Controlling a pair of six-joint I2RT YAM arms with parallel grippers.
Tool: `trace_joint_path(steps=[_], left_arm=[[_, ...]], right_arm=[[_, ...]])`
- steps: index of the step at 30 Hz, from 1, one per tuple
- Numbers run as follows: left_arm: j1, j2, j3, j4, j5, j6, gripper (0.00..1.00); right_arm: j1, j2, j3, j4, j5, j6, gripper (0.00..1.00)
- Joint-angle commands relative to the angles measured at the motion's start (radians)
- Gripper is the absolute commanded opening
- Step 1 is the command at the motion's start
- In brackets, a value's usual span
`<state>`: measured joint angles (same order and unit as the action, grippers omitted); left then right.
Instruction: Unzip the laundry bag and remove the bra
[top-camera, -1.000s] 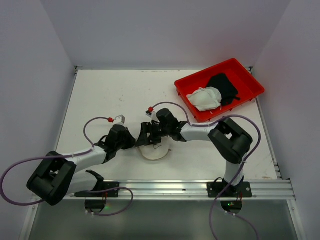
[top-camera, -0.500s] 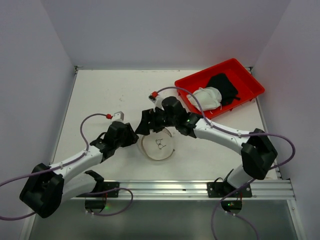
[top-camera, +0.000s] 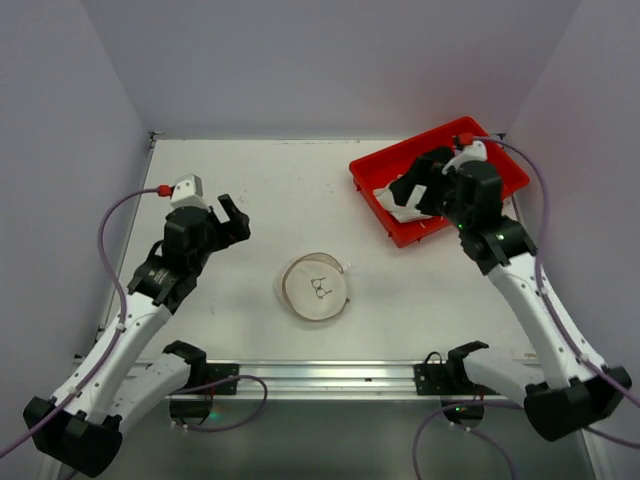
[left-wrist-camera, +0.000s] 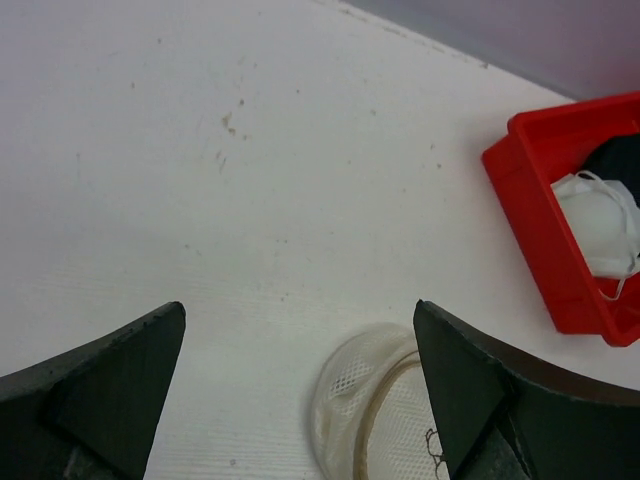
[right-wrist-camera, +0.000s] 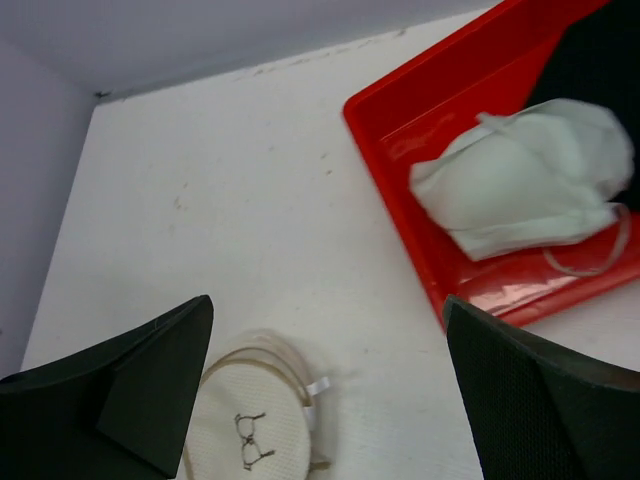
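The laundry bag (top-camera: 314, 288) lies flattened on the table, a round white mesh disc with a wire rim and a small dark mark facing up. Nothing touches it. It shows low in the left wrist view (left-wrist-camera: 375, 420) and in the right wrist view (right-wrist-camera: 255, 420). A white bra (right-wrist-camera: 520, 180) with a thin strap lies in the red tray (top-camera: 506, 158), partly hidden under my right arm in the top view (top-camera: 400, 207). My left gripper (top-camera: 228, 215) hangs open and empty left of the bag (left-wrist-camera: 299, 308). My right gripper (top-camera: 418, 182) hangs open and empty above the tray.
The red tray (right-wrist-camera: 400, 130) at the back right also holds a black garment (right-wrist-camera: 590, 60). Its corner shows in the left wrist view (left-wrist-camera: 520, 200). Grey walls close the table's back and sides. A metal rail with both arm bases runs along the near edge (top-camera: 330, 375).
Both grippers have opened and pulled away from the bag, the left up and to the left, the right up toward the tray. The bag now lies alone, marked end up.
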<state>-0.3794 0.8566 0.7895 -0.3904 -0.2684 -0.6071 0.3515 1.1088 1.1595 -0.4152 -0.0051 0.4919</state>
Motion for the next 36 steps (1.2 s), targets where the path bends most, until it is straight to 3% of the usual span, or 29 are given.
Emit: trace_joint_path(steps=[1,7,12,17,26,36], left_arm=[[0.011,-0.071,0.125,-0.148,-0.104,0.107,1.00],[0.011,-0.194,0.283,-0.267,-0.161,0.173,1.00],[0.010,-0.274,0.373,-0.353,-0.215,0.236,1.00],[0.010,-0.389,0.369,-0.377,-0.247,0.242,1.00],[0.010,-0.507,0.292,-0.381,-0.253,0.231,1.00],[0.010,-0.524,0.249,-0.389,-0.216,0.205,1.00]], right_arm=[[-0.052,-0.191,-0.010,-0.129,0.193,-0.088,0.99],[-0.057,-0.509,-0.006,-0.218,0.355,-0.170,0.99],[-0.057,-0.700,-0.015,-0.254,0.387,-0.226,0.99],[-0.057,-0.860,-0.053,-0.270,0.375,-0.263,0.99],[-0.057,-0.969,-0.126,-0.269,0.335,-0.243,0.99],[-0.057,-1.014,-0.138,-0.269,0.324,-0.233,0.99]])
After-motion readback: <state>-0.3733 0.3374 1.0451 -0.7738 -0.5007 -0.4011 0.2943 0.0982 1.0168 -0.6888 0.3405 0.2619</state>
